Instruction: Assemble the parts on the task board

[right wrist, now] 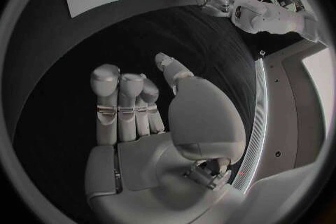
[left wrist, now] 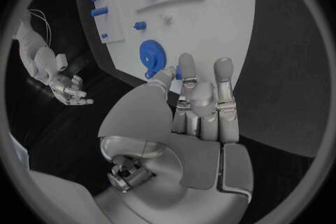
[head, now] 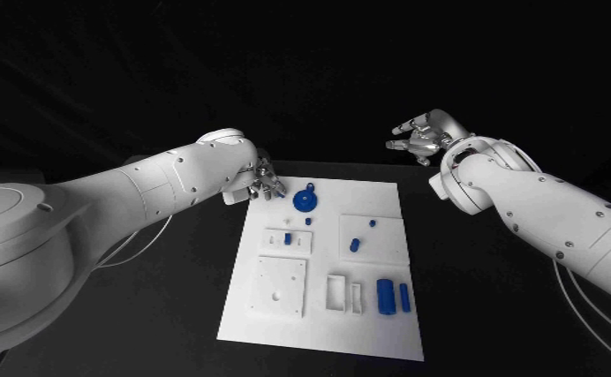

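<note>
Risk: left hand [head: 262, 184], fingers closing on a small blue piece, hovers beside round blue toothed gear [head: 305, 199] on white task board [head: 382, 324]; could nudge it. Right hand [head: 420, 138] spread, empty, well apart.

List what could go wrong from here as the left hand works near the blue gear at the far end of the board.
1. The left hand has its fingertips right by the blue gear at the task board's far edge; a clumsy pinch might push the gear off onto the table.
2. A small blue peg lies just beside the gear and could get knocked.
3. The right hand hangs open off the board, so it likely cannot steady anything.
</note>
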`<state>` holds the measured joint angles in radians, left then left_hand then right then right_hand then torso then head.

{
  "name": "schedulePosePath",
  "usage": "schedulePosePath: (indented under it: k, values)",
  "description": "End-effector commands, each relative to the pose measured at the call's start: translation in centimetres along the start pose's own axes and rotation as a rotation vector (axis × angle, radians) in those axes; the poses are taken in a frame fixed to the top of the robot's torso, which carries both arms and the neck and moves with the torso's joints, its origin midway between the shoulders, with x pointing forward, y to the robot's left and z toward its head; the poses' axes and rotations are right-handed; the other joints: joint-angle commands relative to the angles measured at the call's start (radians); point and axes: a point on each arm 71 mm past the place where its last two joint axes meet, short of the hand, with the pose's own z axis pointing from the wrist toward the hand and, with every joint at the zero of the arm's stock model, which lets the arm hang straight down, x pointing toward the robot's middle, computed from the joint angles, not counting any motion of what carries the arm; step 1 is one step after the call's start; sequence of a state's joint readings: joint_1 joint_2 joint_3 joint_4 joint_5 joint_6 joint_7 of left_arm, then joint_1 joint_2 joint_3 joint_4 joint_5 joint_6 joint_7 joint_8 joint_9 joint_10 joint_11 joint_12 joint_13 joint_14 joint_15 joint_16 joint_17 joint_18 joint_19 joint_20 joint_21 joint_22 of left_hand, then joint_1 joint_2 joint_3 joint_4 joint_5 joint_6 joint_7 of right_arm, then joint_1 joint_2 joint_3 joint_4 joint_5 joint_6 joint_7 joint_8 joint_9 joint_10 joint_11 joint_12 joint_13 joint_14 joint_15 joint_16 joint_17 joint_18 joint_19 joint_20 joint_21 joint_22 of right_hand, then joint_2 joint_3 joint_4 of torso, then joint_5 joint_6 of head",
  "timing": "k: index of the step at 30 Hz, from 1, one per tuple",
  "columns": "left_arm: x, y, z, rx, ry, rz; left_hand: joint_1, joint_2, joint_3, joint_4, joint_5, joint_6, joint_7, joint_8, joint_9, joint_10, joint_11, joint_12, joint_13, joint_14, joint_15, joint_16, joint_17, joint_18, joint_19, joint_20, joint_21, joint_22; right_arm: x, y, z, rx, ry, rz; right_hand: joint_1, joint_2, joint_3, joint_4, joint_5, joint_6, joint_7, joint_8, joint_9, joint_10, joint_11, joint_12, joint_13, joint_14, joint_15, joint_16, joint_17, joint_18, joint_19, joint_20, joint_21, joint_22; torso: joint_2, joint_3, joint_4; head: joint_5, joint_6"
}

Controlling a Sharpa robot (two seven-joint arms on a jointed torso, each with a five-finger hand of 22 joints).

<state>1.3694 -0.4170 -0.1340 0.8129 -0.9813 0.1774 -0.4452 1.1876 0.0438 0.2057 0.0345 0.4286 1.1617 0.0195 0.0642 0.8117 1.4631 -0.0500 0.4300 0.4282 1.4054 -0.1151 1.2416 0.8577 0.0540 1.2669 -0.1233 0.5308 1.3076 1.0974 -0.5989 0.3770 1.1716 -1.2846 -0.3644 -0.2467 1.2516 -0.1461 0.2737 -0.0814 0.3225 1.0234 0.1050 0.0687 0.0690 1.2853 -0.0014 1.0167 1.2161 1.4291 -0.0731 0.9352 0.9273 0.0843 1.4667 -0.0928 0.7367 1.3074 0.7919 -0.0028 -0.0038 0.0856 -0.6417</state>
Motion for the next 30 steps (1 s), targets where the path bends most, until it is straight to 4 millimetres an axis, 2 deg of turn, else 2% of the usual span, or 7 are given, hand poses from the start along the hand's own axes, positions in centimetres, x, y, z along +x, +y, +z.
schedulePosePath:
  k: [1, 4, 5, 8, 13, 19, 30]
  values:
    - [0.1, -0.2, -0.1, 0.027, -0.003, -0.034, -0.041, -0.013, 0.165, -0.121, 0.002, 0.017, -0.009, 0.003, 0.035, 0.03, 0.0, -0.006, -0.001, 0.004, 0.004, 0.005, 0.006, -0.004, -0.008, 0.001, 0.009, 0.019, 0.1, 0.0, 0.0, -0.002, 0.015, -0.007, -0.007, 0.001, 0.004, -0.001, 0.004, -0.002, 0.006, -0.006, -0.001, -0.004, 0.0, 0.0, 0.001, 0.009, 0.0, -0.004, 0.002, 0.013, 0.055, -0.001, -0.001, 0.032, -0.002, -0.0005, 0.0016, 0.001, 0.0]
    - [0.0, -0.1, -0.2, 0.032, -0.015, -0.063, -0.044, -0.016, 0.182, -0.136, 0.007, 0.026, -0.01, 0.003, 0.049, 0.036, 0.0, -0.004, -0.001, 0.012, 0.002, 0.013, 0.018, -0.003, -0.005, 0.0, 0.013, 0.019, 0.1, -0.2, 0.0, 0.001, 0.016, -0.008, -0.009, 0.001, 0.007, -0.002, 0.005, 0.0, 0.006, -0.006, -0.001, -0.004, 0.0, 0.001, 0.001, 0.01, -0.001, -0.004, 0.002, 0.013, 0.055, -0.001, -0.001, 0.031, -0.003, -0.0005, 0.0027, 0.001, 0.0]
    - [0.0, 0.0, -0.2, 0.034, -0.02, -0.075, -0.053, -0.024, 0.212, -0.144, -0.003, 0.031, -0.01, 0.003, 0.053, 0.038, -0.002, -0.003, -0.001, 0.014, 0.002, 0.016, 0.022, -0.003, -0.003, -0.001, 0.015, 0.019, 0.1, -0.2, 0.0, 0.002, 0.016, -0.009, -0.01, 0.001, 0.008, -0.002, 0.005, 0.0, 0.006, -0.006, -0.001, -0.004, 0.0, 0.001, 0.001, 0.01, -0.001, -0.004, 0.003, 0.012, 0.055, -0.001, -0.001, 0.031, -0.003, -0.0006, 0.0028, 0.001, 0.0]
    - [0.1, 0.2, -0.5, 0.039, -0.029, -0.11, -0.074, -0.034, 0.251, -0.158, 0.007, 0.04, -0.013, 0.003, 0.068, 0.042, -0.003, 0.003, -0.002, 0.018, 0.001, 0.018, 0.027, -0.002, -0.001, -0.003, 0.022, 0.019, 0.1, -0.4, 0.0, 0.006, 0.016, -0.011, -0.01, 0.001, 0.008, -0.002, 0.005, 0.0, 0.006, -0.006, -0.001, -0.004, 0.0, 0.001, 0.001, 0.01, -0.001, -0.004, 0.003, 0.012, 0.055, -0.001, -0.001, 0.031, -0.006, -0.0005, 0.0059, 0.002, -0.001]
    - [0.5, 0.7, -1.2, 0.049, -0.024, -0.152, -0.084, -0.039, 0.265, -0.168, 0.021, 0.049, -0.015, 0.003, 0.076, 0.044, -0.005, 0.011, -0.003, 0.022, -0.001, 0.021, 0.032, -0.002, 0.0, -0.004, 0.026, 0.019, 0.1, -0.7, -0.1, 0.013, 0.019, -0.013, -0.01, 0.001, 0.008, -0.002, 0.005, 0.0, 0.006, -0.006, -0.001, -0.004, 0.0, 0.001, 0.001, 0.01, -0.001, -0.004, 0.003, 0.012, 0.055, -0.001, -0.001, 0.031, -0.013, 0.0007, 0.0098, 0.005, -0.006]
    - [1.4, 1.5, -2.9, 0.068, -0.013, -0.169, -0.096, -0.043, 0.274, -0.178, 0.033, 0.06, -0.018, 0.002, 0.08, 0.046, -0.008, 0.021, -0.006, 0.028, -0.002, 0.023, 0.038, -0.002, 0.001, -0.005, 0.029, 0.018, 0.2, -1.3, -0.3, 0.024, 0.024, -0.015, -0.008, 0.001, 0.01, -0.004, 0.005, 0.001, 0.006, -0.006, -0.001, -0.004, 0.0, 0.001, 0.001, 0.009, -0.001, -0.004, 0.003, 0.012, 0.055, -0.001, 0.0, 0.031, -0.023, 0.0028, 0.0179, 0.006, -0.018]
    - [4.5, 3.4, -6.2, 0.096, -0.021, -0.096, -0.103, -0.053, 0.285, -0.176, 0.037, 0.077, -0.022, 0.0, 0.066, 0.048, -0.01, 0.039, -0.017, 0.037, -0.001, 0.024, 0.044, 0.002, 0.007, -0.001, 0.034, 0.018, 0.9, -2.5, -0.9, 0.043, 0.045, -0.014, -0.008, 0.001, 0.01, -0.004, 0.005, 0.001, 0.006, -0.006, -0.001, -0.004, 0.0, 0.001, 0.001, 0.009, -0.001, -0.004, 0.003, 0.012, 0.055, -0.001, 0.0, 0.031, -0.038, 0.002, 0.0292, 0.004, -0.041]
